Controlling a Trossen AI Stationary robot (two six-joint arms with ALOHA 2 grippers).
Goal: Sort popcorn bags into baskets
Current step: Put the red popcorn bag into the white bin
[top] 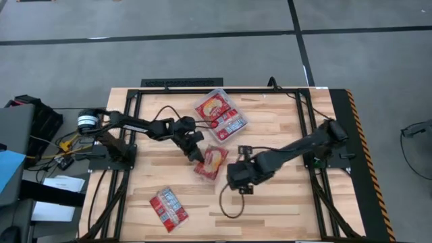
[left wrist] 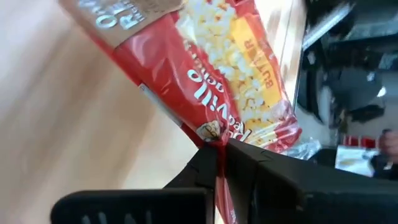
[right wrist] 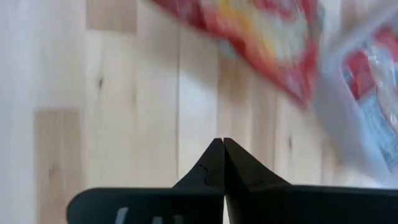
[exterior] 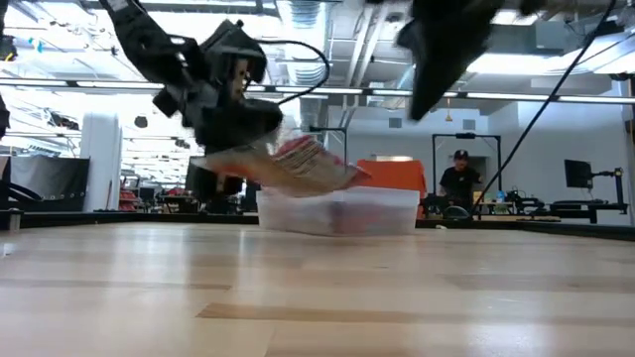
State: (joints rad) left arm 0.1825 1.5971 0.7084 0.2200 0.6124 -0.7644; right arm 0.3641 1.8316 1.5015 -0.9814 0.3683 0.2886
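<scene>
The risk here, as I judge it, is the hold itself: the left gripper is clenched on only the thin edge of a Butter popcorn bag, and the rest of the packet hangs out past the fingertips, so a quick swing toward the tub could let the slick wrapper slide free or flap and catch on the rim. From the low view the bag is tilted and off the desk, carried in front of the clear plastic tub, though how far short of the tub it hangs is hard to tell from that angle. From above, the held bag sits near the middle of the desk, just off the tub's near corner, with the tub by the far edge already holding several packets. The right gripper is moving beside the bag, shut and empty, close enough that the two arms could brush. One more popcorn bag lies alone toward the near left corner, well apart from both grippers.
</scene>
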